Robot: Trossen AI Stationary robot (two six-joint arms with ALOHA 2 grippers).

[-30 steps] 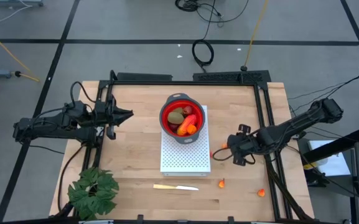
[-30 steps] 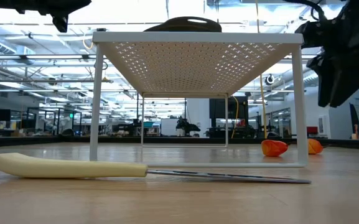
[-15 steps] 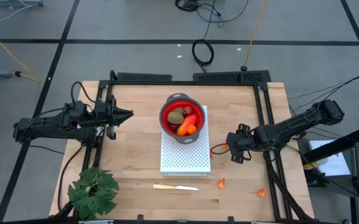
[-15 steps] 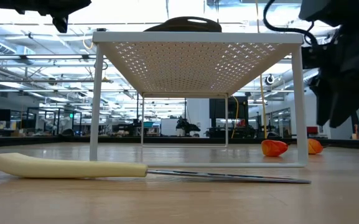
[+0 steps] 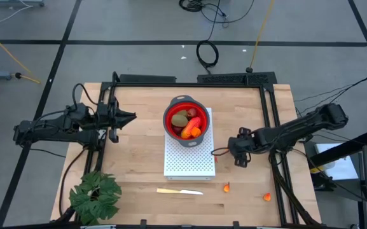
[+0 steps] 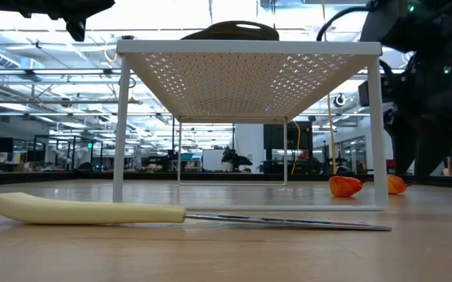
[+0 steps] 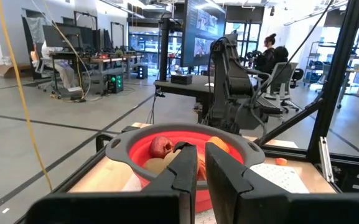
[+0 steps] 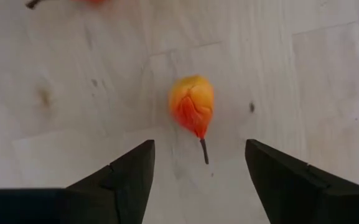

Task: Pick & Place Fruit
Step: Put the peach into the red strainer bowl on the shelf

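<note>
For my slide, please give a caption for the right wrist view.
Right gripper with open fingers above a small orange fruit piece on the wooden table.

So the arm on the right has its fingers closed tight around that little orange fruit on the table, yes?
Not quite. The right wrist view shows the right gripper open, its fingers spread on either side of the small orange fruit, which lies free on the table and isn't gripped.

Fruit (image 5: 187, 123) heaped in the red bowl; small orange pieces (image 5: 226, 187) loose on wood.
</note>
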